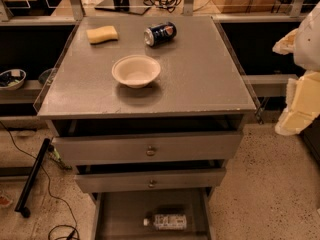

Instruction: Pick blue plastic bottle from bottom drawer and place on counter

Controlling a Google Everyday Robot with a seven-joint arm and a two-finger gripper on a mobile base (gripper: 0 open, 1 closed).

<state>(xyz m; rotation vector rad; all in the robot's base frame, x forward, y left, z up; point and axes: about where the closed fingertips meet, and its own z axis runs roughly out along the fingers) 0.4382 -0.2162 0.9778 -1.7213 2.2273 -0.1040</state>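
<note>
The blue plastic bottle (166, 221), clear with a white cap and pale label, lies on its side in the open bottom drawer (120, 214), cap pointing left. The counter (200, 79) is the flat grey cabinet top above. The gripper (300, 101) is part of the cream-coloured arm at the right edge, beside the counter and well above and to the right of the bottle.
On the counter stand a white bowl (136, 70), a yellow sponge (102, 34) and a dark blue soda can (160, 33) lying on its side. Two wider drawers with brass knobs (150, 150) sit partly open above the bottom drawer. Cables and a black bar (32, 176) lie on the floor at left.
</note>
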